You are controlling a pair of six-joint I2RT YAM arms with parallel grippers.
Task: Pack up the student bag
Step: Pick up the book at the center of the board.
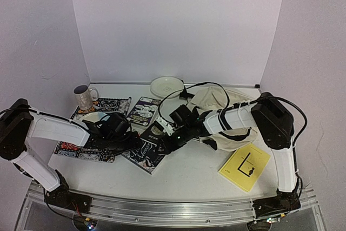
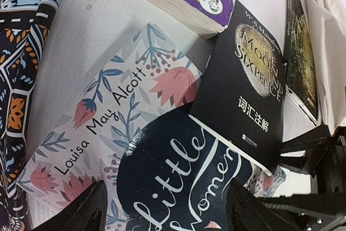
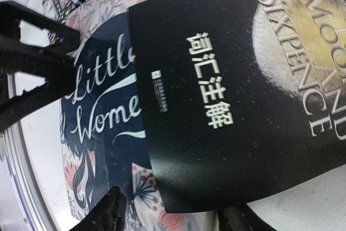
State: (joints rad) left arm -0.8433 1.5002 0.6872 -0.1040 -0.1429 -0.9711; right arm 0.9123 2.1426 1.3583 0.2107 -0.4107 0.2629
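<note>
Cream fabric: the student bag point(image 1: 208, 98) lies slumped on the worktop point(image 1: 194, 171), right of centre. The right arm's forearm crosses it and hides its middle.
Bag's long axis: as far as it shows, far-left to near-right; I cannot tell where its mouth is.
Book in play: the black book point(image 3: 232, 90), "The Moon and Sixpence", rests partly over the Little Women book point(image 2: 135, 150), left of the bag.
State of the right gripper point(image 3: 173, 212): jaws apart, one finger on either side of a corner of the black book. Neither is seen pressing it, so I judge it not gripped.
State of the left gripper point(image 2: 165, 215): jaws wide apart above Little Women, holding nothing.
Relation that matters: the bag lies to the right of both pairs of jaws and slightly farther off. The right jaws are the nearer. Only another dark book point(image 2: 300, 52) lies between the black book and the cream cloth.
Step in hand: probably taking the black book for the bag.
Next move calls for: a firm close on the corner, then a lift and a carry rightward.
Risk: a thin corner hold may let the book pivot, or it may drag Little Women along.
Elsewhere: purple book point(image 1: 143, 111), yellow book point(image 1: 244, 167), mug point(image 1: 84, 97), plate point(image 1: 166, 86), placemat point(image 1: 111, 105).
</note>
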